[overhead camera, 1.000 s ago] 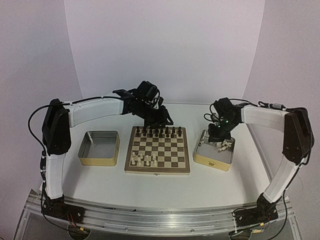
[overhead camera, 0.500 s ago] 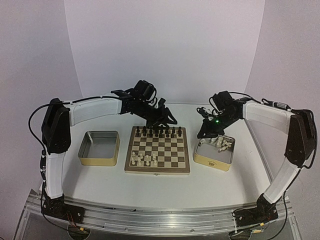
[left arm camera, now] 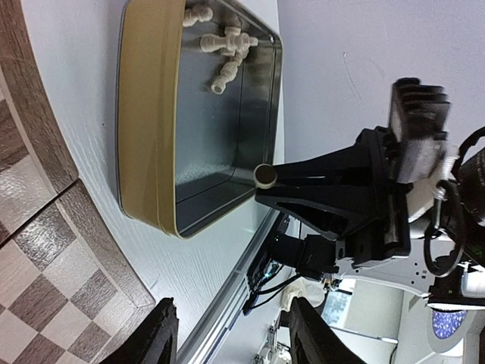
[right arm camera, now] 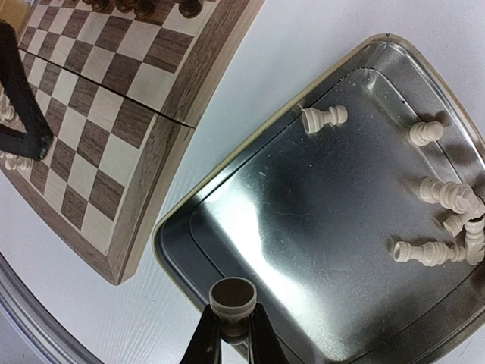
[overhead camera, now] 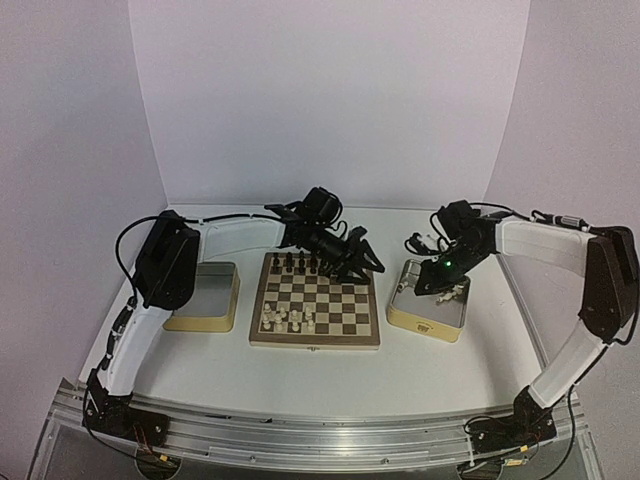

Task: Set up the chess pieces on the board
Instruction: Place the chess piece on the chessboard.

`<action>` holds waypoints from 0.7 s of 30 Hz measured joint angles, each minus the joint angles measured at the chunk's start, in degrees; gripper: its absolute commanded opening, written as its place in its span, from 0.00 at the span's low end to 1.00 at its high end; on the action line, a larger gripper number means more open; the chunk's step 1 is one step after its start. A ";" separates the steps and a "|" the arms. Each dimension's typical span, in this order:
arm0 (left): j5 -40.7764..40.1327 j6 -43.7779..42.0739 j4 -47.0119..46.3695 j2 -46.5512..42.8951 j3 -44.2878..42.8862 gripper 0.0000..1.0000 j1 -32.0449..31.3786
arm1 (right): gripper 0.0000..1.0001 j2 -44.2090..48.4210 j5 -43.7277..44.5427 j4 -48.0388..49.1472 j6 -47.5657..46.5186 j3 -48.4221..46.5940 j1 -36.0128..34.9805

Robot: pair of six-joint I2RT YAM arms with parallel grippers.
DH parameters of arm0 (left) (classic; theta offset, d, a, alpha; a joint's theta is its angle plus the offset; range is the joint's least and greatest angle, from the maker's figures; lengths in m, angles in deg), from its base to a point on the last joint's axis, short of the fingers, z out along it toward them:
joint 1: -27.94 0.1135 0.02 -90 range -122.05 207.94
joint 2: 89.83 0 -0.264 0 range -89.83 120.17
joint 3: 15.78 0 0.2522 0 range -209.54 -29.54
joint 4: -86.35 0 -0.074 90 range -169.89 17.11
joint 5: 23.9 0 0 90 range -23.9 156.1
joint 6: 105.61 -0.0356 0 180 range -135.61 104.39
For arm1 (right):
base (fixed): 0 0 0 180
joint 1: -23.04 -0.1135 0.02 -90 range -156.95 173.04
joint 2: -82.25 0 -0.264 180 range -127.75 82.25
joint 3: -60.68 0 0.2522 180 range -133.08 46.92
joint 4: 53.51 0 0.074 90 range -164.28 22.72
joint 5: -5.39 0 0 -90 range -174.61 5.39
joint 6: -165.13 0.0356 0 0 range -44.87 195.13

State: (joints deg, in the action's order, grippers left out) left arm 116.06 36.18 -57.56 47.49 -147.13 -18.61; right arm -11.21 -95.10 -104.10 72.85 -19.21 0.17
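While the right end effector (right arm camera: 232, 334) is clamped on one cream-white chess piece (right arm camera: 232, 296) just over the right tin (right arm camera: 179, 227), that piece shows its round dark base to the wrist camera. Its long axis runs back between the fingers, and its head is hidden. More chess pieces (right arm camera: 447, 196) lie on their sides on the tin's floor, their long axes flat and pointing different ways. One lone pawn (right arm camera: 324, 118) lies with its base towards the board (overhead camera: 315, 338). A small group of cream figures (overhead camera: 285, 318) stands upright on the board's near-left squares, and dark pieces (overhead camera: 315, 263) line its far row. The left end effector (left arm camera: 231, 337) hangs by the board's far right corner with its fingers apart and nothing between them. A small mark on the right tin's near wall is too small to read. A second tin (overhead camera: 200, 320) sits on the tabletop (overhead camera: 330, 380) left of the board.
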 measured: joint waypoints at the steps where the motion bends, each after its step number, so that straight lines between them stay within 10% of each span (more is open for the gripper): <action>1: 0.73 0.57 -0.33 0.64 -0.25 0.50 -0.21 | 0.02 0.74 0.07 0.30 -0.88 0.67 0.09; 21: 8.98 11.18 -13.67 3.69 -2.57 0.53 -0.65 | 0.05 6.06 -13.84 4.30 -6.74 2.95 0.72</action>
State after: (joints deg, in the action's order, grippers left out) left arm 125.05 47.36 -71.23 51.18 -149.70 -19.26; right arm -5.15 -108.94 -99.80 66.12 -16.26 0.89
